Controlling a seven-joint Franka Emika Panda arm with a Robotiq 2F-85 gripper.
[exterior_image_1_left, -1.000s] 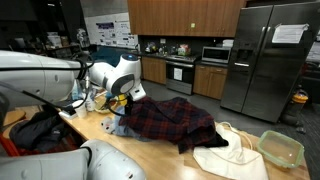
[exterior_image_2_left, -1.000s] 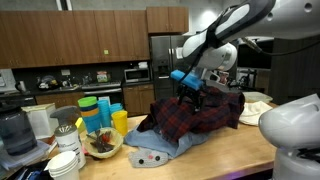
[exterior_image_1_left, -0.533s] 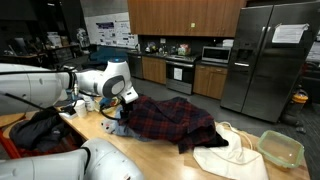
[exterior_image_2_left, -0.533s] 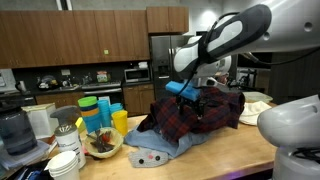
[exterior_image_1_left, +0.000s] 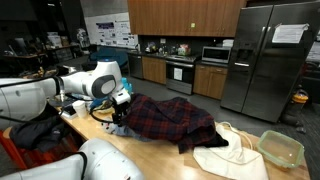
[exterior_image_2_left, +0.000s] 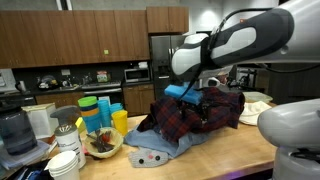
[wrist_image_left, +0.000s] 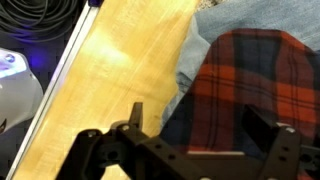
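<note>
Near the edge of the worktop (wrist_image_left: 120, 70), the gripper (wrist_image_left: 195, 125) is poised wide open and empty over the plaid shirt (wrist_image_left: 255, 75); no grasp is yet made, so all handling is judged left.

The plaid shirt (wrist_image_left: 255, 80) is soft, matt woven cloth lying on a paler blue-grey cloth (wrist_image_left: 235, 15), perhaps denim. The table (wrist_image_left: 120, 70) is smooth pale wood with a slight sheen. The pincer (wrist_image_left: 195, 128) looks matt black. The far fridge (exterior_image_1_left: 265, 60) is brushed metal.
</note>
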